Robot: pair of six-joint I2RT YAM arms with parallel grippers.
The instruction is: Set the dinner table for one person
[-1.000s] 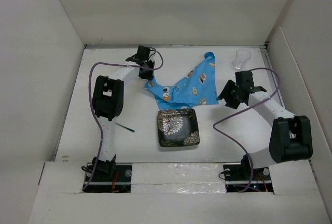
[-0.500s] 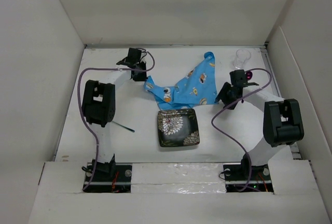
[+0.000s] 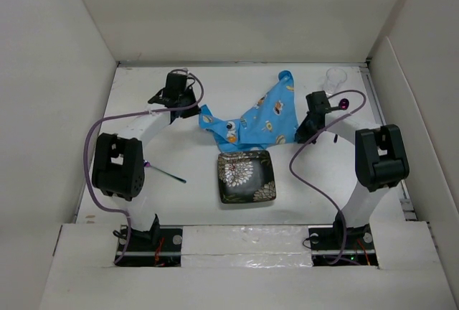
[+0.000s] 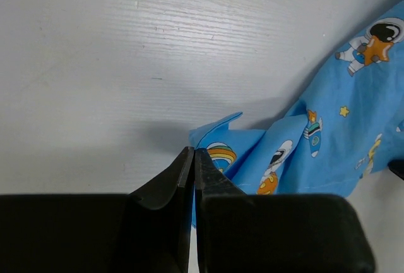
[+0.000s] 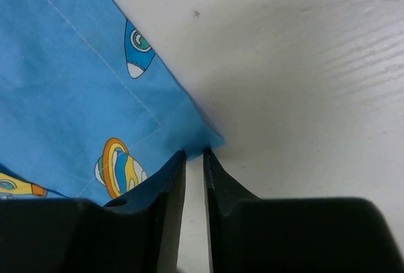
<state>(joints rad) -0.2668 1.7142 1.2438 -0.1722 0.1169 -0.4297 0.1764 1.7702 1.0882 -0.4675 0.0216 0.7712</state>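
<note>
On the dinner table under both arms, the cloth has a corner at the closed left gripper, though whether it is pinched there can't be told; only its corner tip is nipped by the near-closed right gripper, so slippage is risked

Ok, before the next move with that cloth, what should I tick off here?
1. Left gripper at a cloth corner: ok, its tips sit at the corner's edge.
2. Left pinch holds cloth: cannot tell. The jaws meet at the corner, but whether any cloth is between the tips doesn't show.
3. Right gripper at a corner: ok, the corner is right at its tips.
4. Right pinch holds cloth: cannot tell. A thin slit shows between the fingers.
5. Plate free of cloth: cannot tell. The cloth's near edge runs close to its far rim.
6. Glass apart from cloth: ok.
</note>
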